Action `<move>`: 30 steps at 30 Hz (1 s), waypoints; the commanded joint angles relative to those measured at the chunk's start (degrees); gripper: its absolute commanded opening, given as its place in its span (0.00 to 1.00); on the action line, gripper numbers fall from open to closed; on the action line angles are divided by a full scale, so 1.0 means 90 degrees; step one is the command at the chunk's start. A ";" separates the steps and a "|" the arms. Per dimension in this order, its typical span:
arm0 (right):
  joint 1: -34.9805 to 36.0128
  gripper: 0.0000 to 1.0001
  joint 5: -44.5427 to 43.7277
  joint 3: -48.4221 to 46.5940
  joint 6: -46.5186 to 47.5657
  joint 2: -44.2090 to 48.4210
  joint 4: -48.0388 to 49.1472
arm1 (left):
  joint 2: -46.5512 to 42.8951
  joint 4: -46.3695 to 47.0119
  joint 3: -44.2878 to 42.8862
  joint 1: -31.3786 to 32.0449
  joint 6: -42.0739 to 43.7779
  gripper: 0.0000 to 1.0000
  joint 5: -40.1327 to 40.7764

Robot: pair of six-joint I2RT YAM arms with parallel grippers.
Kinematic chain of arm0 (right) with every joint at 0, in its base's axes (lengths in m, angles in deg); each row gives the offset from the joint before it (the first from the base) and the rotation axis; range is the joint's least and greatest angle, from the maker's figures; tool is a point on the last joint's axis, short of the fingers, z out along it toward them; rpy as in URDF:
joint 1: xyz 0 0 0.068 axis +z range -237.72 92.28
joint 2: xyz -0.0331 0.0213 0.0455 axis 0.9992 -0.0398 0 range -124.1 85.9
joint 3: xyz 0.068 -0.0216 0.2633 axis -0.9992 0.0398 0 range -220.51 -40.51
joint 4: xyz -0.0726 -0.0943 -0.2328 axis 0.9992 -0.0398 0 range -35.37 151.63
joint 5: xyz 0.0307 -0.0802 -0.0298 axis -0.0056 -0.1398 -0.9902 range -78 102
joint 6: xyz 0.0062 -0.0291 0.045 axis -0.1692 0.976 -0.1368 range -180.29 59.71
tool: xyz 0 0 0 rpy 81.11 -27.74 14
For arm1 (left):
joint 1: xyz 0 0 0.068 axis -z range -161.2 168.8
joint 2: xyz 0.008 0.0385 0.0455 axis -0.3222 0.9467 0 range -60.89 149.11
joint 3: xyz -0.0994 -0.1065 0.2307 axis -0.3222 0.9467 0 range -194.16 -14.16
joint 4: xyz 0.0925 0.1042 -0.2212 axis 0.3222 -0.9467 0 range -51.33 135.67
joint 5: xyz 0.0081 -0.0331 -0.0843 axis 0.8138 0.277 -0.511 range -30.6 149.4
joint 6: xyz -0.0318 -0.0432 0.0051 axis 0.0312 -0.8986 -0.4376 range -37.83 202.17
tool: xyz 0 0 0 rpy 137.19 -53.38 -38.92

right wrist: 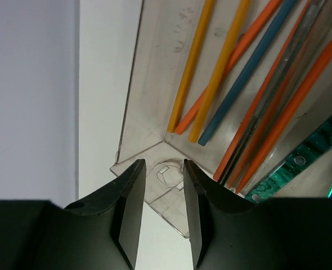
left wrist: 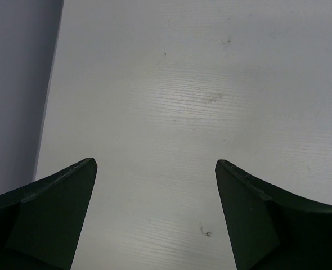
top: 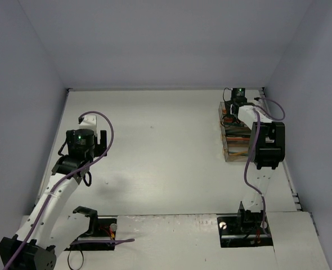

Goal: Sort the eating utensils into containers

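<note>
- White table (top: 155, 157): left gripper (left wrist: 155, 162) at 9 o'clock, fingers spread wide, empty.
- Right gripper (right wrist: 163, 163) at 2 o'clock, fingers narrowly parted, empty, above containers (right wrist: 149, 73) holding eating utensils (right wrist: 192, 62).

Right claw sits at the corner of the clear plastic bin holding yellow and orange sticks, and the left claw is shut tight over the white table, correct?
No: the left wrist view shows the left claw wide open over the white table. The right claw is at the corner of the clear plastic bin, by the yellow and orange sticks, as stated.
</note>
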 commanded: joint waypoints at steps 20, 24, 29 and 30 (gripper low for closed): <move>-0.0184 0.92 0.0483 0.1268 0.4840 0.4633 0.0213 | -0.0377 0.0441 -0.0009 0.0115 0.0218 0.84 0.0516; -0.0177 1.00 0.0632 0.2023 0.5712 0.6290 0.0126 | -0.0740 0.0613 0.0180 0.0125 0.0286 0.84 0.0627; 0.0459 1.00 0.0397 0.2884 0.6260 0.8078 -0.0393 | -0.1115 0.0654 0.0350 0.0135 0.0206 0.84 0.0676; 0.0538 1.00 0.0413 0.3073 0.6282 0.8452 -0.0490 | -0.1139 0.0607 0.0333 0.0135 0.0170 0.84 0.0664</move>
